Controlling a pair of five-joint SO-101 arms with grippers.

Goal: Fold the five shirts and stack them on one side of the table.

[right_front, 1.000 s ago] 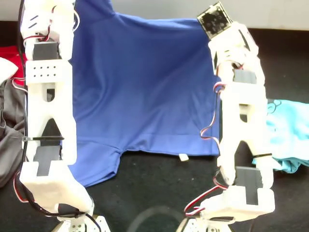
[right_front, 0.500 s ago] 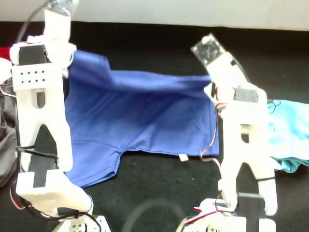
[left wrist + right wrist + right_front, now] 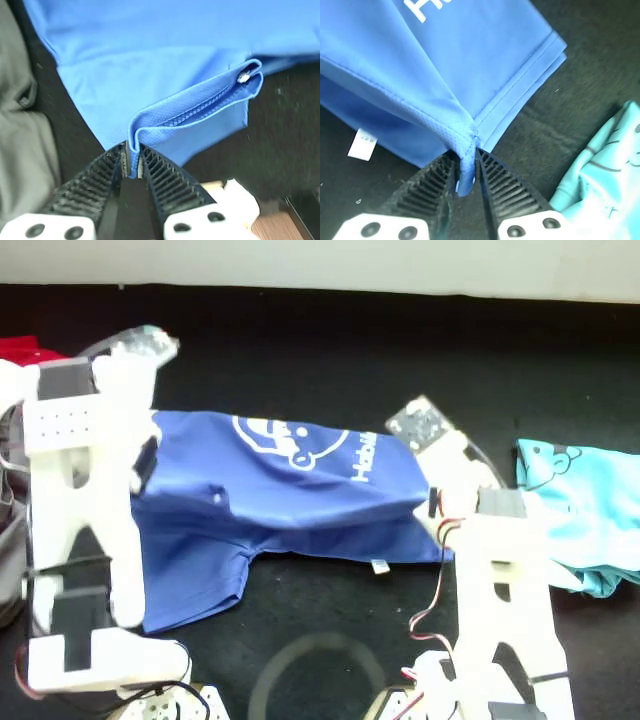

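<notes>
A blue shirt lies across the middle of the black table, its far half folded over toward the arms so a white print faces up. My left gripper is shut on a folded hem edge of the blue shirt at its left side. My right gripper is shut on a corner of the blue shirt at its right side. In the high view the left arm stands over the shirt's left sleeve and the right arm at its right edge.
A light turquoise shirt lies crumpled at the right, also seen as turquoise cloth. A grey garment lies at the left, and a red one at the far left. A white label sticks out under the blue shirt.
Both arms have pulled the shirt's far edge toward the near side, folding it over itself. The white print now faces up.
</notes>
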